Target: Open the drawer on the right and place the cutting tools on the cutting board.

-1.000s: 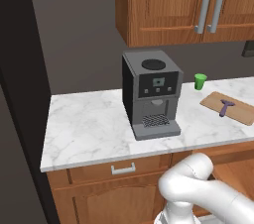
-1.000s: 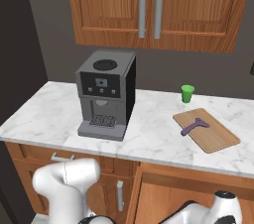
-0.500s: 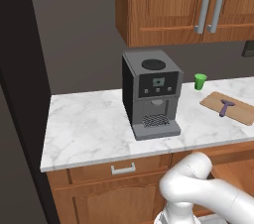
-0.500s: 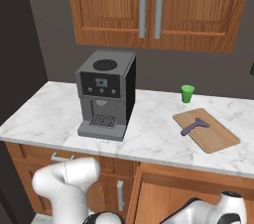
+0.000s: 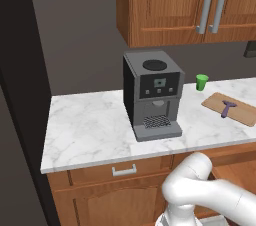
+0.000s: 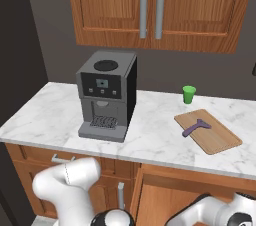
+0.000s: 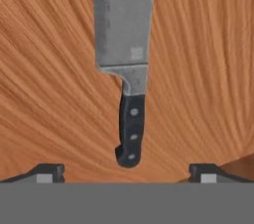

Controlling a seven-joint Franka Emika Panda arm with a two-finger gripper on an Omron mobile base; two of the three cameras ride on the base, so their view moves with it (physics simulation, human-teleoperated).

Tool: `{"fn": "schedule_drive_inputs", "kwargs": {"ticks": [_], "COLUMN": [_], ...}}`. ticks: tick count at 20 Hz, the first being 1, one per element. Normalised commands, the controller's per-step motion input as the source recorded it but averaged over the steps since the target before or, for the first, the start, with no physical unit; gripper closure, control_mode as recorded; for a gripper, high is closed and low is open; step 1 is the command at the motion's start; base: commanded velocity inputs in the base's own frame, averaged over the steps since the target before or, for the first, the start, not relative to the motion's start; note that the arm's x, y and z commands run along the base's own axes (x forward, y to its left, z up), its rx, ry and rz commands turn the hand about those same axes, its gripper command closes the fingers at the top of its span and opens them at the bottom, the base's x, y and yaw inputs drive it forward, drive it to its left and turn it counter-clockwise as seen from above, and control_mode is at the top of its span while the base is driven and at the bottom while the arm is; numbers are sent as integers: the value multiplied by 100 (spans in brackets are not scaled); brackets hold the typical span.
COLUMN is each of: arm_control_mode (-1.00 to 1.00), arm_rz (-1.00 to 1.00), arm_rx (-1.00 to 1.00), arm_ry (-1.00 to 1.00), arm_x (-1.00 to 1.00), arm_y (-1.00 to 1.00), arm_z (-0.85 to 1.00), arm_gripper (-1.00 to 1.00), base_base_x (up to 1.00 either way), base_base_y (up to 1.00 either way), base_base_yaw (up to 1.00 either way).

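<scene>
Gripper (image 7: 127, 171) gapes wide, empty, over a black-handled knife (image 7: 126, 74) on wood.

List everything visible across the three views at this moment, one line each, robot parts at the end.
coffee machine: one, dark grey, on the counter left of the board.
green cup: one, on the counter near the wall, behind the board.
cutting board: one, light brown wood, flat on the right of the counter.
purple-handled tool: one, T-shaped, lying on the cutting board.
knife: one, grey blade, black riveted handle, lying on a plain wood surface in the hand view.
counter: one, white marble.
upper cabinet doors: two in view, brown wood, long grey handles.
small drawer: one, brown, shut, below the counter.
arm: one, white, reaching low.
tool: one, dark tips, open, over the knife handle.
</scene>
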Motion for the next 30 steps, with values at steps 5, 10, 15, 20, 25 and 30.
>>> {"fn": "schedule_drive_inputs", "kwargs": {"ticks": [5,10,15,20,25,30], "arm_control_mode": [-100,-100,-100,-100,-100,-100], "arm_rz": [2,2,2,2,1,0], "arm_rx": [11,6,3,3,2,0], "arm_ry": [0,0,0,-3,-7,-7], "arm_x": [1,0,0,0,0,0], "arm_y": [0,0,0,0,0,-1], "arm_z": [0,-5,-9,-14,-12,-8], "arm_gripper": [-100,-100,-100,-100,-100,-100], "base_base_x": [0,0,0,0,0,0], "base_base_y": [0,0,0,0,0,0], "base_base_yaw": [0,0,0,0,0,0]}}
